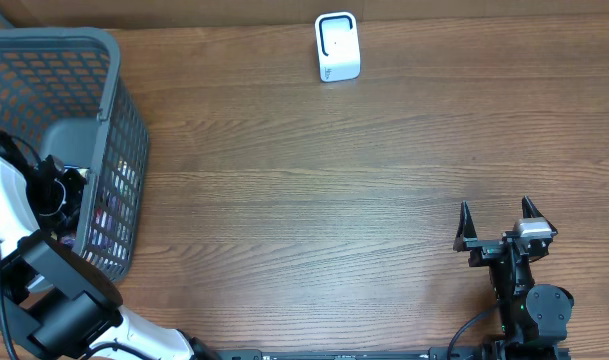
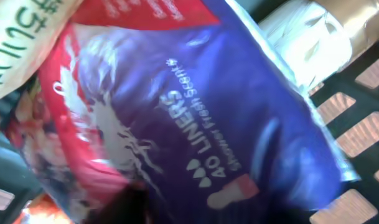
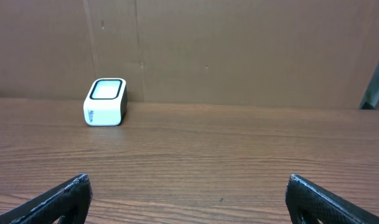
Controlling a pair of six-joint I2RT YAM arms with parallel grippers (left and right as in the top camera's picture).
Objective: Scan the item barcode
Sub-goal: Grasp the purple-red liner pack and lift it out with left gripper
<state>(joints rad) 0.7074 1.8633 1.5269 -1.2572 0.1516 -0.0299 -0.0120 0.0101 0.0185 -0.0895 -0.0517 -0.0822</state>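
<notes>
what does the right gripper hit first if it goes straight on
For the right gripper the way looks free over the table, probably to the brown back wall; the white scanner sits left.

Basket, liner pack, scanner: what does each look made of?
Basket: grey plastic, matte, judging by its moulded lattice walls. Liner pack: thin plastic film, glossy; it creases and catches light. Scanner: probably hard white plastic, with a smooth, rounded casing.
</notes>
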